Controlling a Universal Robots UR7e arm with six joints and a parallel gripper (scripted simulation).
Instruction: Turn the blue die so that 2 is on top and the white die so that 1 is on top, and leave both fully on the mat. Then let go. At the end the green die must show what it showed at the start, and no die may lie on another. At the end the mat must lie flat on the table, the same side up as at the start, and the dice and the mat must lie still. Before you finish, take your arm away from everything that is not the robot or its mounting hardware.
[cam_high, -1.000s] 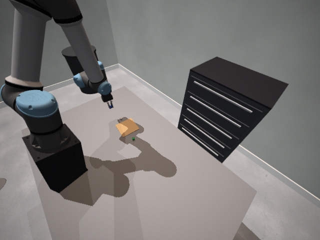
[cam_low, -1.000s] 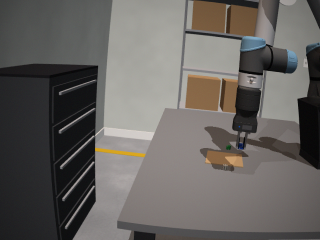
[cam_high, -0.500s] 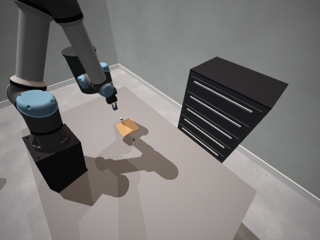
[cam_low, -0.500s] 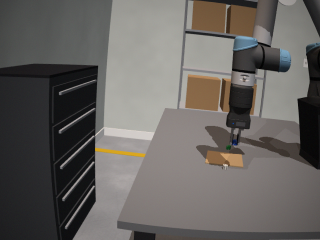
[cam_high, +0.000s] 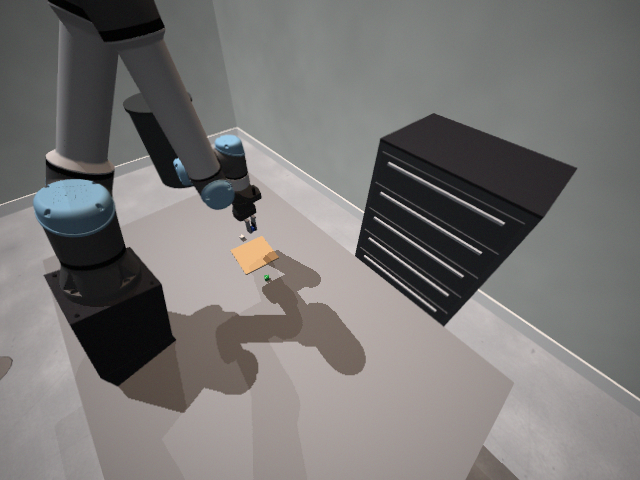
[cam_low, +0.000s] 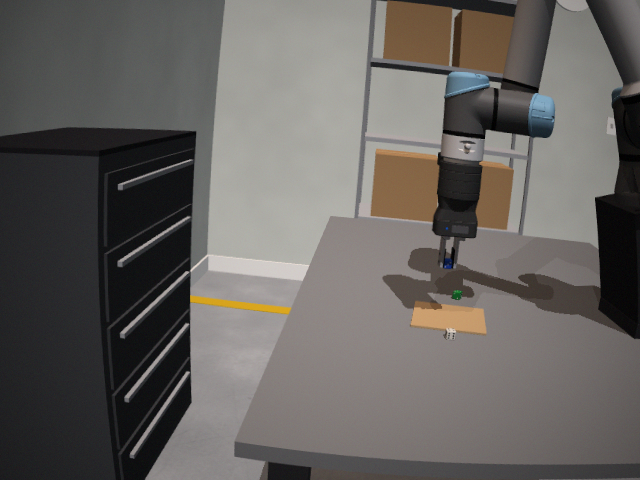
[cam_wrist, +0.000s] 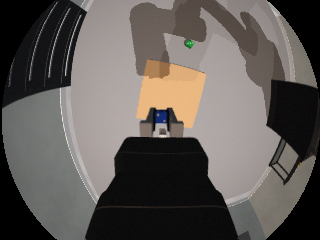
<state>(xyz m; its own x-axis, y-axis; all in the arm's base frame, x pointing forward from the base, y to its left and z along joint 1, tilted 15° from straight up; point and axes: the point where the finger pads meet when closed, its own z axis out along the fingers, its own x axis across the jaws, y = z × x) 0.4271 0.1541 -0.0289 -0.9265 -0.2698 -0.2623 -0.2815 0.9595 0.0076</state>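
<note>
While the gripper (cam_high: 251, 225) (cam_low: 448, 265) (cam_wrist: 161, 114) pinches the blue die (cam_high: 252, 228) (cam_low: 448, 263) (cam_wrist: 161, 116) aloft, white die (cam_high: 241, 237) (cam_low: 450, 334) beside orange mat (cam_high: 254, 254) (cam_low: 448, 317) (cam_wrist: 172, 92); green die (cam_high: 266, 277) (cam_low: 456, 295) (cam_wrist: 189, 44) off its opposite edge; table (cam_high: 413, 403) (cam_low: 413, 403) (cam_wrist: 235, 140) extends around.

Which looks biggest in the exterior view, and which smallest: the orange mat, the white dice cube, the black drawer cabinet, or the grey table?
Largest to smallest:
1. Grey table
2. Black drawer cabinet
3. Orange mat
4. White die
</note>
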